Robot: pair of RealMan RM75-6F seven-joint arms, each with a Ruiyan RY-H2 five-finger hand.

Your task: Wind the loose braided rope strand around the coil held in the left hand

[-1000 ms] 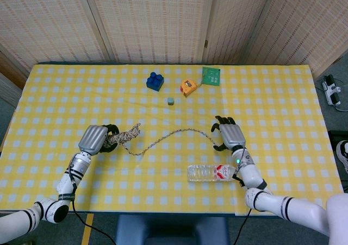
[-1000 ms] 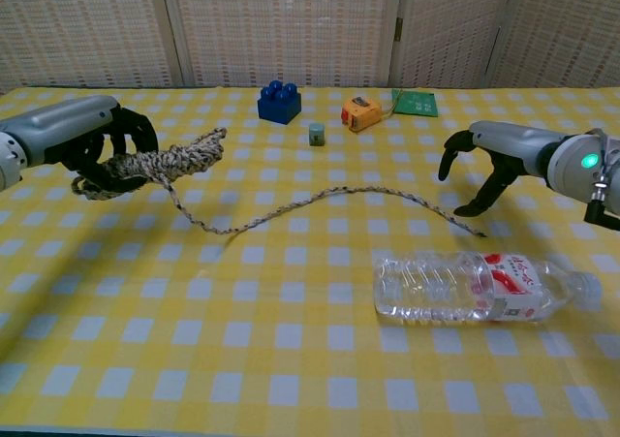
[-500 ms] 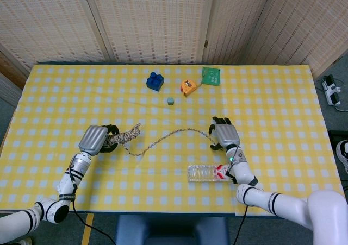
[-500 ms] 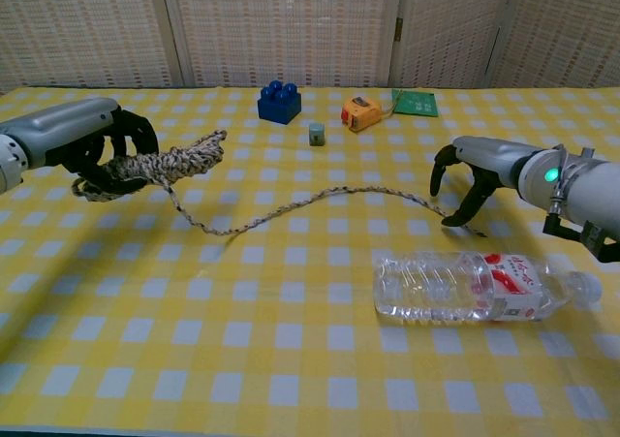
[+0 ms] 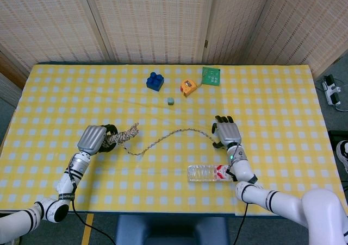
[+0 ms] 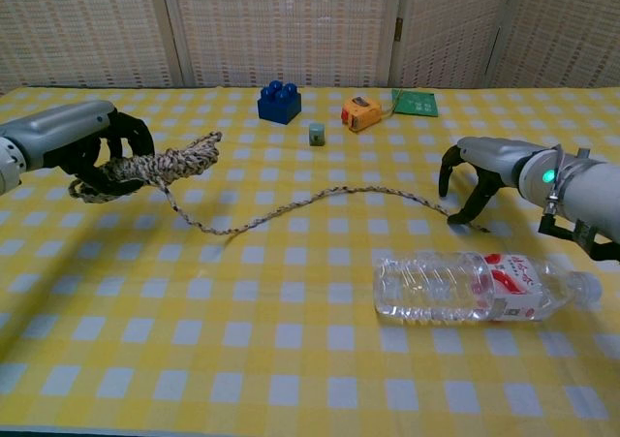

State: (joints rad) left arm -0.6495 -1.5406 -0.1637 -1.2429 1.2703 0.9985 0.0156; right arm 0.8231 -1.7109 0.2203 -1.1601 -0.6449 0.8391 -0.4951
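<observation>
Since half a second ago, the right hand (image 6: 477,180) has shifted slightly toward the right edge of the worktop (image 5: 283,93), its fingers curled down over the far tip of the loose strand (image 6: 320,202); whether they pinch it cannot be told. Near the left edge, the left hand (image 6: 82,146) grips the coil (image 6: 145,169), lifted off the cloth. From the coil the strand sags to the worktop and runs in a curve toward the right hand. Judging by that long free length, some of the winding is left to do. A water bottle (image 6: 475,285) lies near the front edge, just beside the right hand.
</observation>
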